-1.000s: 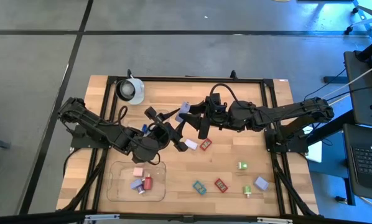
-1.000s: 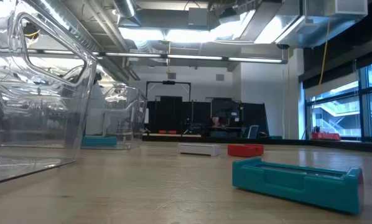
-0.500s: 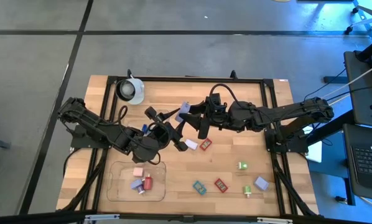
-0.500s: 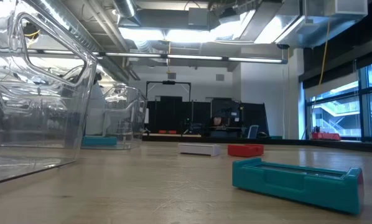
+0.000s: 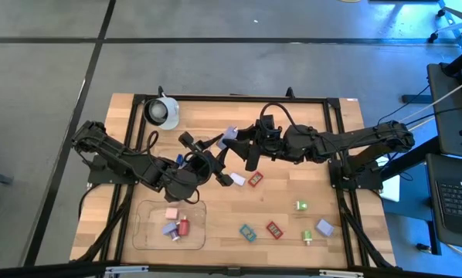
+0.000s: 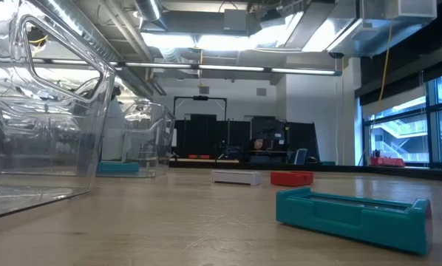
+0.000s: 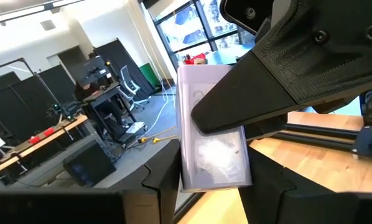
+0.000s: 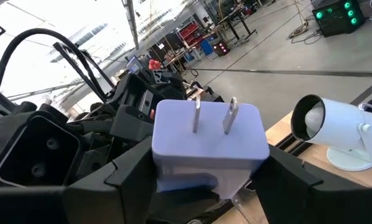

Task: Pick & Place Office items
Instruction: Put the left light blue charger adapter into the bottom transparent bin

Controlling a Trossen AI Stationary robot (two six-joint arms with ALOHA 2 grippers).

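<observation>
inside clear tray point(image 5: 142, 232): pink piece point(image 5: 171, 212), lavender piece point(image 5: 170, 229), red piece point(image 5: 182, 227).

Pretty standard industrial space here: grey concrete floor point(image 5: 215, 46) with dark seam lines around the wooden table point(image 5: 316, 123). Exposed ducts point(image 6: 95, 44) and pipes overhead, long strip lights point(image 6: 228, 70) running across the ceiling. Big windows point(image 6: 402, 133) on one side with daylight coming in (bluish outside). Dark desks point(image 7: 105, 102) and office chairs point(image 7: 131, 87) further back, and a laptop point(image 5: 456, 202) on a dark bench beside the table.
</observation>
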